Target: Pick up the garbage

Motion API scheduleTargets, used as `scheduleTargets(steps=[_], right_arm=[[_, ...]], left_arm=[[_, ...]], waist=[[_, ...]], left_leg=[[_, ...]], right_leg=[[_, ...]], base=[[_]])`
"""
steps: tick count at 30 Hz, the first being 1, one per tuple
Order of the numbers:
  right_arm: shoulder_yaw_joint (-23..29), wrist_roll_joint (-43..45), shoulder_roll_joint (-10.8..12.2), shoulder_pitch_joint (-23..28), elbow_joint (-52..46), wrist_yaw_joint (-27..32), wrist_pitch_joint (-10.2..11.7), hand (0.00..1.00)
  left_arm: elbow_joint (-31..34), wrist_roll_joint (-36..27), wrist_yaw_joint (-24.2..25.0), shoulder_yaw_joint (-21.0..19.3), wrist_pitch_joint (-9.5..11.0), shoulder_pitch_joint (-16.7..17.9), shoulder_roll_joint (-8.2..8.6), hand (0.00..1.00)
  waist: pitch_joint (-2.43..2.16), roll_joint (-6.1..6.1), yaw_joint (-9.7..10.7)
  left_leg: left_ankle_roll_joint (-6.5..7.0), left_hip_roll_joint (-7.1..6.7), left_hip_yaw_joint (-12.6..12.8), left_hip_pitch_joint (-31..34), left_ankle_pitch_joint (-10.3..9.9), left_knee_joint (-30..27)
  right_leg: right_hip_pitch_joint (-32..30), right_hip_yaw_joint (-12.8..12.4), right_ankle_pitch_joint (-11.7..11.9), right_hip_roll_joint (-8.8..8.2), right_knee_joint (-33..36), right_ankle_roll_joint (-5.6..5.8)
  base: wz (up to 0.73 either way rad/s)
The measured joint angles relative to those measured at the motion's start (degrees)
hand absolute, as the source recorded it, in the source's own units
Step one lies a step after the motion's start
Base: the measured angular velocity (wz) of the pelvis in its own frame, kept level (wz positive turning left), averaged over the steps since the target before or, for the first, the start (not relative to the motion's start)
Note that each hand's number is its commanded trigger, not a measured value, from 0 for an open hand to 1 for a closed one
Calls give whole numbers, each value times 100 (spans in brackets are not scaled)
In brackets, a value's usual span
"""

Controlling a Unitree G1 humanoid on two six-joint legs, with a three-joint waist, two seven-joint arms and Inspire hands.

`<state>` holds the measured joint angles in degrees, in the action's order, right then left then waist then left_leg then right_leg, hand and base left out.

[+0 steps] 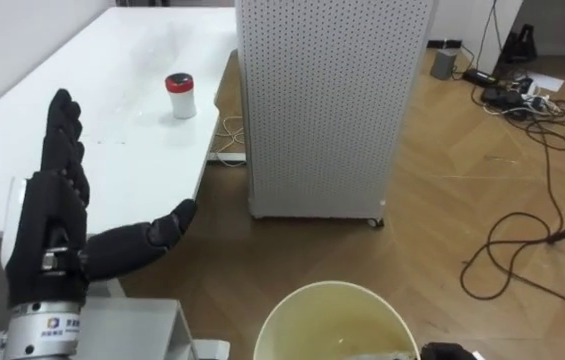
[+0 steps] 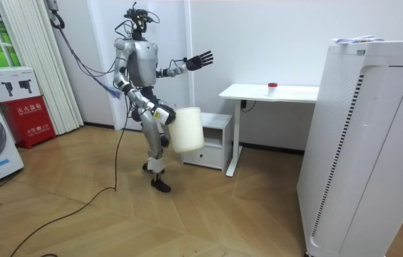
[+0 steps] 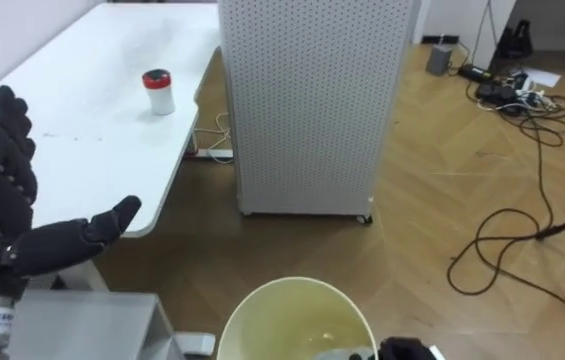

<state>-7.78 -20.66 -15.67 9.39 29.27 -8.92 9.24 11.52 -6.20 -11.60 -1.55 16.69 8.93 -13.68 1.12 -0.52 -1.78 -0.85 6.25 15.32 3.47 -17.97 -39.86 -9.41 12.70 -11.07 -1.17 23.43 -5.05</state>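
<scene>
1. While the robot stood on the wood floor just short of the white desk (image 1: 112, 170), its left hand (image 1: 54, 222) was raised at about nine o'clock of the left eye view. The fingers were straight and spread, the thumb was stuck out sideways, and nothing was in it. I judge it was held wide like that to be ready to close around something.
2. The likely piece of garbage, a small white jar with a red lid (image 1: 180, 96), stood upright on the desk at about eleven o'clock. It was well beyond the left hand and nothing was touching it.
3. A pale bucket (image 1: 287, 312) hung low at six o'clock with its mouth facing up, probably kept under the arms so the jar could be dropped straight in.
4. In the room view the right hand (image 2: 162, 113) was at the bucket's rim, carrying it by the robot's hip. How it gripped the rim I could not tell.
5. A tall white perforated cabinet (image 1: 322, 100) stood at twelve o'clock, just beside the desk's end. Loose cables (image 1: 522, 240) trailed over the floor at two to three o'clock.
6. By my reading the pick had not begun. The robot needed to get closer to the desk before the left hand could reach the jar.
</scene>
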Motion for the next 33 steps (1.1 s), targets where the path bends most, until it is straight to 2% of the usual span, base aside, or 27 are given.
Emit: scheduleTargets(steps=[1,3,5,6,7,8,9,10,11,12,13,14,15,16,19,20,21,22,23,24,25,26,27,29,30,32,33], right_arm=[[11,0,-1,0,0,12,-1,100],[21,0,-6,-7,0,81,-1,100],[12,-18,-20,-6,9,106,-2,100],[4,-17,-7,-5,55,117,-2,100],[0,-2,21,-6,95,119,-2,100],[-9,77,87,2,198,105,-20,100],[-15,106,137,-8,236,76,-61,100],[-29,106,150,-8,245,59,-55,100],[-67,86,146,5,357,17,-42,100],[-80,77,77,-29,412,20,-41,100],[-85,68,34,-57,423,35,-41,100],[-134,64,17,-55,441,88,-51,100],[-212,67,16,-56,449,128,-68,100],[-252,66,5,-54,449,103,-118,100],[-321,67,-39,-50,398,15,-329,100],[-329,66,-23,-43,376,-4,-366,100],[-409,66,39,-1,367,-21,-392,100],[-452,67,23,-25,275,-22,-392,100],[-451,49,12,-40,217,-11,-391,100],[-450,9,-16,-34,131,8,-381,100],[-447,7,-25,-40,108,14,-379,100],[-447,14,-27,-53,77,24,-373,100],[-442,15,-46,-58,28,58,-337,100],[-438,8,-62,-171,-30,85,-314,100],[-462,35,-53,-167,-58,86,-313,100],[-465,74,-45,-143,-58,48,-313,100],[-471,92,-27,-149,-57,23,-310,100]], left_arm=[[-28,-1,0,16,0,-1,19,0],[-145,14,-13,148,107,-3,50,0],[-312,3,-3,195,179,0,78,0],[-385,3,-4,184,190,-2,116,0],[-431,5,-4,181,211,-2,132,0],[-525,16,8,182,224,29,164,0],[-607,9,39,181,224,50,171,0],[-627,9,56,183,223,44,151,0],[-665,18,85,215,224,59,153,0],[-711,15,100,255,223,61,227,0],[-727,-5,105,277,223,83,261,0],[-727,-78,153,303,223,159,276,0],[-720,-112,212,267,225,160,274,0],[-712,-133,227,240,248,107,269,0],[-710,-222,270,235,357,83,264,0],[-710,-211,280,229,372,84,246,0],[-710,-229,319,228,376,76,194,0],[-719,-203,318,240,378,-30,198,0],[-729,-200,316,247,376,-73,197,0],[-741,-159,296,259,376,-91,201,0],[-740,-144,266,259,376,-93,199,0],[-741,-98,178,258,376,-106,177,0],[-773,-106,115,263,377,-182,165,0],[-812,-45,-49,217,379,-310,163,0],[-837,-50,-121,206,378,-313,165,0],[-847,-45,-185,228,384,-315,180,0],[-870,-45,-197,258,390,-317,182,0]], waist=[[1,1,1],[57,94,-73],[37,62,-264],[-26,-55,-339],[-28,-81,-370],[-68,-140,-443],[-101,-147,-478],[-77,-112,-456],[-68,15,-339],[-65,85,-338],[-33,51,-358],[0,19,-506],[-16,-7,-594],[-7,9,-612],[-18,59,-826],[-34,102,-829],[-133,324,-835],[-141,421,-838],[-102,450,-816],[-97,453,-808],[-98,450,-824],[-89,422,-824],[-62,337,-797],[8,170,-807],[8,100,-808],[-1,22,-713],[0,7,-587]], left_leg=[[19,-24,-133,138,-24,23],[71,-212,-345,925,-13,257],[6,-321,-490,1402,349,1043],[-29,-346,-790,1641,703,1721],[-14,-371,-938,1694,929,1968],[4,-426,-1175,1687,1339,2160],[96,-470,-1194,1680,1666,2172],[161,-479,-1048,1670,1797,2172],[222,-519,-817,1645,1945,2117],[322,-487,-535,1756,1984,1829],[388,-463,-473,1860,1903,1585],[348,-462,-455,2064,1748,1195],[205,-502,-483,2214,1655,1155],[186,-605,-512,2326,1645,1339],[203,-715,-489,2285,1634,1722],[262,-730,-467,2271,1730,1646],[370,-925,-443,2248,1815,1396],[707,-1083,-421,2206,1573,982],[743,-1110,-386,2204,1395,735],[788,-1106,-326,2168,977,321],[807,-1101,-311,2113,801,188],[827,-1097,-319,1928,529,100],[826,-1077,-396,1751,347,143],[795,-1004,-475,1531,213,292],[773,-985,-511,1313,200,520],[722,-969,-670,977,181,809],[674,-956,-804,779,172,1009]], right_leg=[[29,-52,-20,16,-12,6],[74,-417,-66,41,-19,7],[79,-573,-75,71,-40,23],[58,-555,-129,123,24,39],[14,-538,-212,122,125,56],[12,-567,-444,102,382,125],[23,-490,-726,101,749,259],[24,-370,-893,62,997,333],[186,46,-1069,-101,1224,250],[300,247,-1399,-270,1258,39],[259,158,-1492,-273,1355,16],[232,-133,-1599,-164,1444,23],[270,-304,-1726,-133,1444,-6],[372,-457,-1858,-122,1427,72],[891,-756,-2208,-227,1396,101],[1029,-742,-2264,-288,1365,163],[1310,-729,-2408,-497,1315,262],[1324,-597,-2449,-727,1765,384],[1253,-455,-2361,-878,2177,554],[1054,-306,-1953,-1108,2967,829],[973,-309,-1669,-1185,3278,869],[834,-331,-986,-1215,3722,882],[673,-331,-496,-1200,4009,898],[93,-315,-753,-1204,4350,818],[-295,-309,-954,-1180,4280,778],[-660,-241,-1117,-1140,3654,756],[-759,-265,-1113,-1092,2944,754]], base=[[6],[-14],[-41],[-35],[-42],[-26],[-10],[41],[62],[55],[6],[-22],[-14],[0],[-26],[-16],[0],[6],[0],[-4],[-10],[-14],[-13],[-24],[-20],[14],[35]])
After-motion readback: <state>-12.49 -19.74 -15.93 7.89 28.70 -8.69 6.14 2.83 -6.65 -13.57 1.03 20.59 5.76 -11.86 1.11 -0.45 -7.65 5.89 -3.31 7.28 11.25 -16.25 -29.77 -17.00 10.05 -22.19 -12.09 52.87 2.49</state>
